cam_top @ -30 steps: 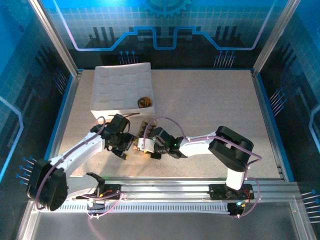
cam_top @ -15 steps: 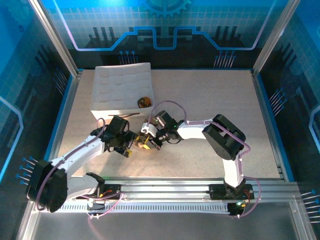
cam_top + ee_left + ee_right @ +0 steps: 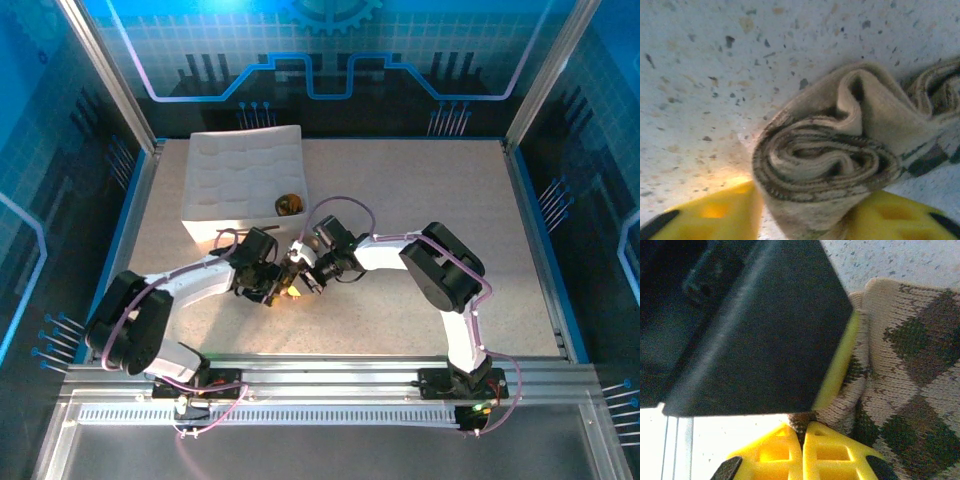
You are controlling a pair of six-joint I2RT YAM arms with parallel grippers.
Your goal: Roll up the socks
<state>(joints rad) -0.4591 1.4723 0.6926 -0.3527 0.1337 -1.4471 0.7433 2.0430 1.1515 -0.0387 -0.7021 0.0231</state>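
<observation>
- The left gripper (image 3: 810,200) sits low over the table (image 3: 420,200), toward the near edge. Its two yellow fingers (image 3: 715,215) are set at a medium gap, and each one presses a flank of the argyle sock (image 3: 820,165).
- The argyle sock lies on the table between the two grippers. In the left wrist view it is wound into a tight spiral, with the open end of the roll facing the camera. A loose fold stands above the roll and a patterned length trails off to the right.
- The right gripper (image 3: 803,432) meets the left one from the opposite side. Its fingers are pressed fully together, and the tips are at the edge of the diamond-patterned knit. Whether a fold is pinched between them cannot be determined.
- Farther back, the white quilted tray (image 3: 240,228) stands on the table left of centre.
- The olive sock (image 3: 290,204) rests in the tray's near right corner as a small roll.
</observation>
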